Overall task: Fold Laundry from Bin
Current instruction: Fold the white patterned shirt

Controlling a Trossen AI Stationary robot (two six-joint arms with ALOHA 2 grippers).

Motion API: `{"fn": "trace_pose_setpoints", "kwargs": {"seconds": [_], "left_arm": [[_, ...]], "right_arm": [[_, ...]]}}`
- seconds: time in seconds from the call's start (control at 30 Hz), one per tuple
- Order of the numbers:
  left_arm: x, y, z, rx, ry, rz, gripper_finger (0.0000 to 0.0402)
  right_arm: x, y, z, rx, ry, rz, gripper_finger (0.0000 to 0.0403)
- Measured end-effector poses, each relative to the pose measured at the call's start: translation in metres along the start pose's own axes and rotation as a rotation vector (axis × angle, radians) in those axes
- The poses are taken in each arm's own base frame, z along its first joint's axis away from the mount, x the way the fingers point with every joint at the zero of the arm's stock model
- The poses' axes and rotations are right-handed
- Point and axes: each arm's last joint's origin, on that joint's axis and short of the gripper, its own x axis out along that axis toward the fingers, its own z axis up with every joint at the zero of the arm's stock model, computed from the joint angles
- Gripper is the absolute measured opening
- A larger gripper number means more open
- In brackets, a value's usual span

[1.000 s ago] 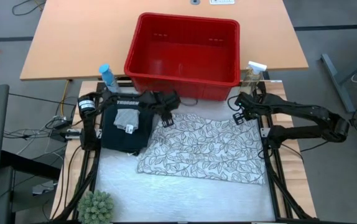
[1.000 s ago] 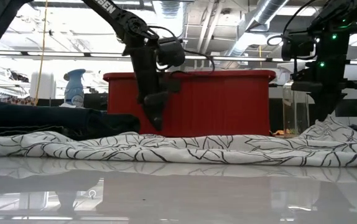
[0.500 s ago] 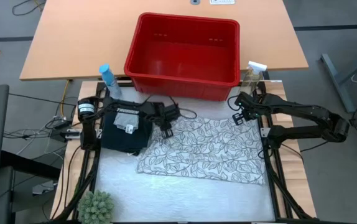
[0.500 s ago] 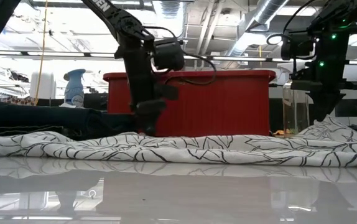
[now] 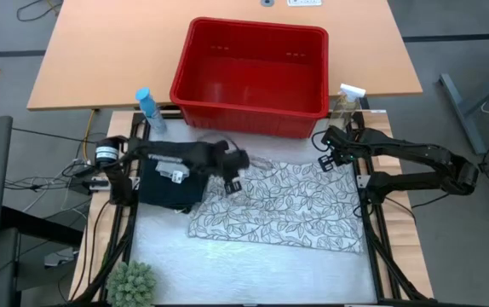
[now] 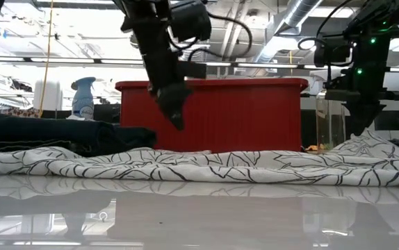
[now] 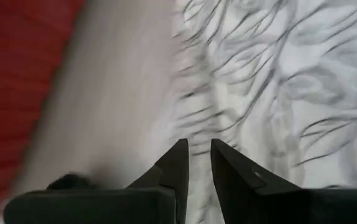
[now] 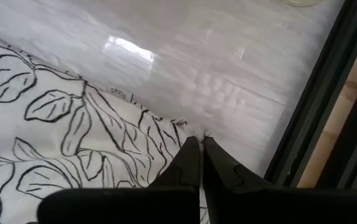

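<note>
1. At the table's left edge lie the dark trousers (image 5: 169,183), folded in a neat, flat stack with a small pale tag or cloth scrap on top. They look like the heaviest piece here, dense and floppy, best lifted at the waistband or a hem, not in the middle.

2. The left gripper (image 5: 232,175) hangs clear above the far-left corner of the leaf-print cloth (image 5: 283,205). In the left wrist view its fingers (image 7: 177,167) stand close with a thin gap between them and nothing visible in it. Whether they hold a thread of fabric I cannot tell.

3. The leaf-print cloth is spread flat across the middle of the glossy white table (image 6: 199,215), thin and limp, wrinkling in low ridges in the low view. It looks light and liable to slide on that slick top, so corners and hems are the sound places to pinch.

4. Behind it stands the red bin (image 5: 253,72), rigid plastic with sloped walls, apparently empty; a blue spray bottle (image 5: 146,107) sits at its left corner and a clear one (image 5: 347,98) at its right.

5. The right gripper (image 8: 197,149) is pressed together on the cloth's far right corner, tips pinching the hemmed edge just beside a tiny printed label. That grip looks secure for drawing the corner over.
</note>
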Motion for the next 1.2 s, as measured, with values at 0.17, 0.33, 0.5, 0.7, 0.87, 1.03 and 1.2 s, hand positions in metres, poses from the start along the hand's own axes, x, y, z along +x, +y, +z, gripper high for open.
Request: {"fn": "trace_pose_setpoints", "kwargs": {"seconds": [0.17,0.33,0.5,0.7,0.87,1.03,1.2], "left_arm": [[0.013,0.043,0.003,-0.163,0.023,-0.281,0.0057],[0.023,0.076,-0.003,-0.083,0.05,-0.309,0.0073],[0.036,0.088,-0.011,-0.087,0.1,-0.397,0.0118],[0.058,0.085,-0.023,-0.088,0.137,-0.377,0.0176],[0.072,0.081,-0.026,-0.092,0.164,-0.361,0.0197],[0.074,0.081,-0.026,-0.099,0.16,-0.349,0.0175],[0.071,0.082,-0.025,-0.14,0.171,-0.347,0.0081]], "right_arm": [[0.0,0.0,0.0,0.0,0.004,0.011,0.0027],[0.0,0.001,0.0,-0.003,0.008,0.017,0.0028],[0.0,0.001,0.0,-0.003,0.008,0.018,0.0027],[0.0,0.001,0.0,-0.007,0.004,0.021,0.0028],[0.0,0.001,0.001,-0.011,0.0,0.031,0.0028],[0.0,0.002,0.001,-0.013,0.009,0.049,0.0028],[0.0,0.002,0.001,-0.001,0.012,0.05,0.0025]]}}
